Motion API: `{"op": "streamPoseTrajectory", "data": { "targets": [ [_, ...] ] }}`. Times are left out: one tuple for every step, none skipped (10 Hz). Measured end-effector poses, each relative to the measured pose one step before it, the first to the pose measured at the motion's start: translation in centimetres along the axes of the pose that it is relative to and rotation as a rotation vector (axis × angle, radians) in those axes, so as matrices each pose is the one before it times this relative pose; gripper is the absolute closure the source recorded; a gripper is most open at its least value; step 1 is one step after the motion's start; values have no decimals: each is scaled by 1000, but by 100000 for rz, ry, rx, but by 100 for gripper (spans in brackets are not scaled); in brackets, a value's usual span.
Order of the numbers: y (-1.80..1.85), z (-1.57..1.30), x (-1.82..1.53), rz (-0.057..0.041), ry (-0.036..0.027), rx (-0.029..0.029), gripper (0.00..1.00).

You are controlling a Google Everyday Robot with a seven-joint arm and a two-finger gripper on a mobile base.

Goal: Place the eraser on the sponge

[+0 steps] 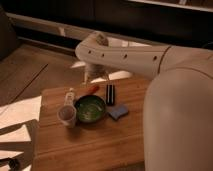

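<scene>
- Camera view, the pincer: the pincer [93, 75] hangs from the white arm [125, 55] over the far edge of the wooden table [100, 145]. It is partly spread, and it does not hold the eraser.
- The eraser [110, 94] lies flat on the table, just nearer the camera than the pincer and slightly to picture-right. Its length runs away from the camera, and it is not on the sponge.
- The sponge [118, 112] lies past the eraser's near end, farther from the pincer. I cannot tell whether they touch.
- The bowl [90, 108], the cup [67, 115] and the orange stick [92, 89] sit to picture-left of the eraser.
- Handling, as a judgement: the eraser looks light, stiff and grippy, best pinched across its narrow width at mid-length. The sponge is probably soft and small, so the eraser should be set down flat and centred.
</scene>
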Motion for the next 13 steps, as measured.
{"op": "streamPoseTrajectory", "data": {
  "targets": [
    [111,27,8,-147,32,-134,35],
    [411,-73,10,-646,-115,-275,35],
    [254,-55,119,-940,-308,313,35],
    [69,381,403,-425,-90,1906,35],
    [153,522,193,-658,-61,1584,35],
    [-742,1226,93,329,701,1770,35],
    [-555,714,-385,-92,-508,535,35],
    [-693,793,-870,-997,-2000,182,35],
    [-638,889,-1049,-1289,-2601,-321,35],
    [-536,1374,-1132,-918,-2987,-2363,35],
    [-721,1107,-603,392,-1805,-2156,35],
    [-746,1246,-257,980,-1039,-2375,35],
    [-775,1120,116,1466,-255,-2105,35]
  ]
}}
